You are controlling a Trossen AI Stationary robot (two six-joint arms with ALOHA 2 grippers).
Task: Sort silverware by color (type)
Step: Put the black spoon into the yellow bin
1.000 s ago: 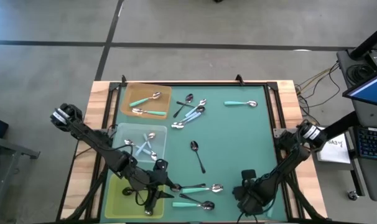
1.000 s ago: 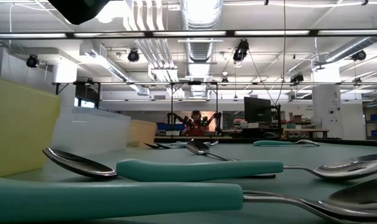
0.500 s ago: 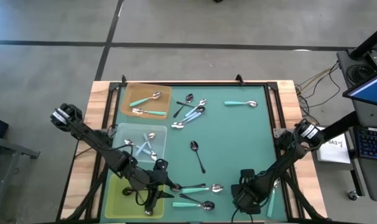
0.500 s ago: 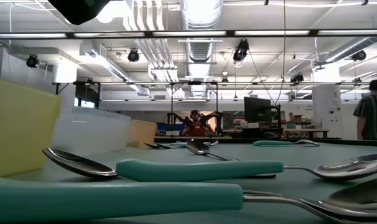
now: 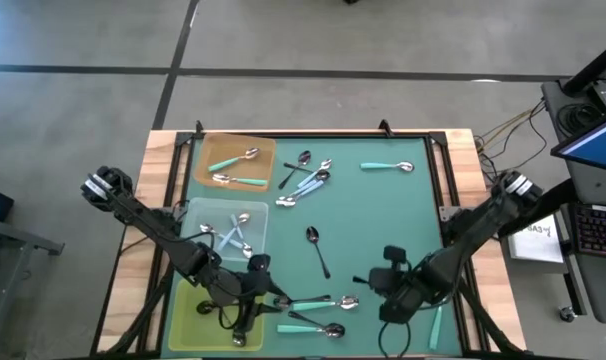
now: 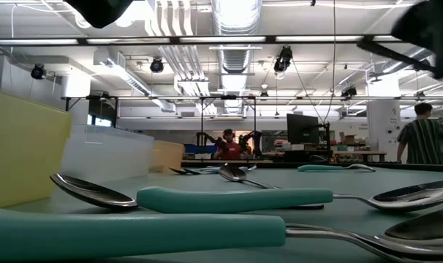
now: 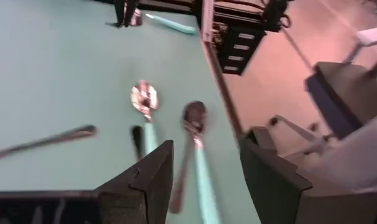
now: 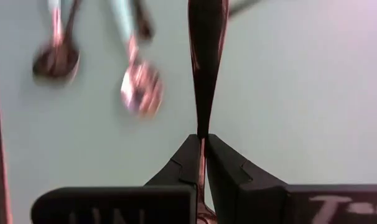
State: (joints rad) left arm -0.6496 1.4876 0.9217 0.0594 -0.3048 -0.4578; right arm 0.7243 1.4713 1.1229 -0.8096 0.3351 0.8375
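My right gripper (image 8: pixel 203 144), near the table's front edge right of centre (image 5: pixel 381 285), is shut on a black-handled spoon (image 8: pixel 206 56). My left gripper (image 7: pixel 204 183) stands open at the front left (image 5: pixel 273 295). It hovers over two teal-handled spoons (image 5: pixel 318 302) that lie flat on the green mat (image 5: pixel 383 220), with one handle (image 7: pixel 201 177) running under the gap. More spoons lie in a cluster (image 5: pixel 308 175) at the far middle. A black spoon (image 5: pixel 318 250) lies at the centre. My right gripper pinches the black spoon between its two fingers at the narrow end of the handle (image 8: pixel 202 127), where it meets the metal neck. The fingers come slanting down from above and lie along the spoon. The handle sticks out past the fingertips, clear of the mat.
Three shallow trays stand along the left: a brown one (image 5: pixel 268 150) with two teal spoons, a clear one (image 5: pixel 198 212) with pale blue spoons, and a yellow-green one (image 5: pixel 188 325). Single teal spoons lie at the far right (image 5: pixel 388 167) and the near right (image 5: pixel 435 325). A person (image 6: pixel 426 139) stands in the room beyond.
My right gripper has risen and gone toward the table's far edge and a little left, tipping as it went. Its arm now shows at the upper right of the low view. A person has walked into the background at the right.
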